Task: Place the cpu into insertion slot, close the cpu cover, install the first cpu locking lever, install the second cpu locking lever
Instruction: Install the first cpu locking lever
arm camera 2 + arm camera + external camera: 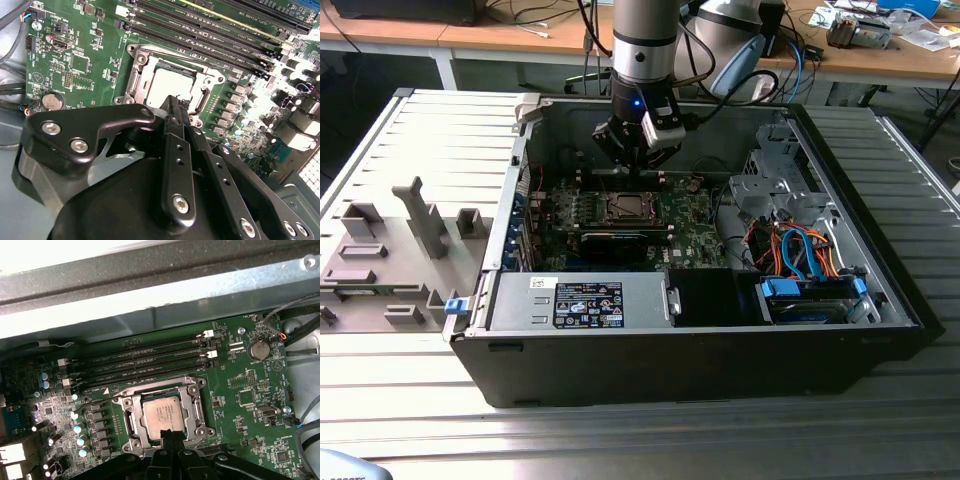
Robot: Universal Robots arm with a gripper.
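Worktop (640, 440): ribbed grey metal; it carries everything below.
Holder tray (380, 270): grey plastic with upright posts, at the exterior view's left, just beside the computer case.
Computer case (670, 365): black, lying open on its side, with the green motherboard (695, 225) flat inside.
Power supply (585, 300): a grey box with a label, along the near wall of the case.
Memory slots (145, 362): long black rows on the far side of the socket.
Insertion slot (199, 412): mid-board and ringed by silver metal.
Cpu (161, 414) (170, 85) (628, 207): seated flat in the insertion slot, pale metal top facing up.
Cpu cover (165, 390): the silver frame lies flat around the chip. Whether it is latched cannot be told.
End effector (638, 165) (173, 102) (170, 434): black, hanging from the arm just above the socket's edge. Its fingertips are pressed together, with nothing seen between them, and they are close over the frame beside the chip.
Coin battery (259, 348): a round silver cell on the board, well apart from the socket.
Cables (800, 255): blue and orange, bundled by the drive bay at the exterior view's right.
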